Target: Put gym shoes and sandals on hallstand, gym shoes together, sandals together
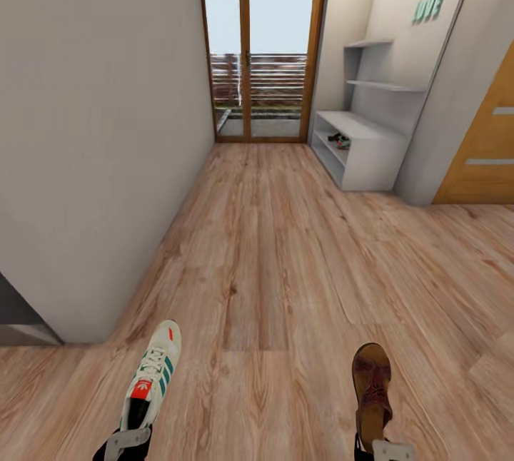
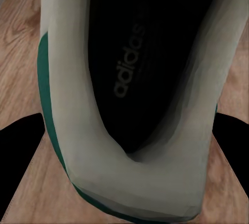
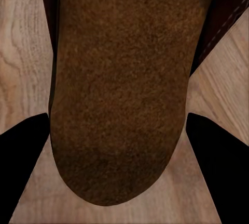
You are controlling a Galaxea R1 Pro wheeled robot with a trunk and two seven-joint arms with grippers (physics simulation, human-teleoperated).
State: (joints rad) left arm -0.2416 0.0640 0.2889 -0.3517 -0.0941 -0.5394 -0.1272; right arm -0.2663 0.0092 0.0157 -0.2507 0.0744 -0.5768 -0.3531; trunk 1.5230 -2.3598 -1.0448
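I am carrying one gym shoe (image 1: pixel 152 374) in my left gripper (image 1: pixel 128 441) and one sandal (image 1: pixel 372 391) in my right gripper (image 1: pixel 391 449), each pair of fingers closed on the heel end with the toe pointing ahead, both raised over the corridor floor (image 1: pixel 271 261). By my reckoning I am roughly midway: something small and dark with a touch of red is already lying on the lower tier of the hallstand (image 1: pixel 360 150), too small to name, while these two are not yet racked. Both my arms are reaching low and forward at the near edge of the head view, with the rack standing well ahead along the right wall.
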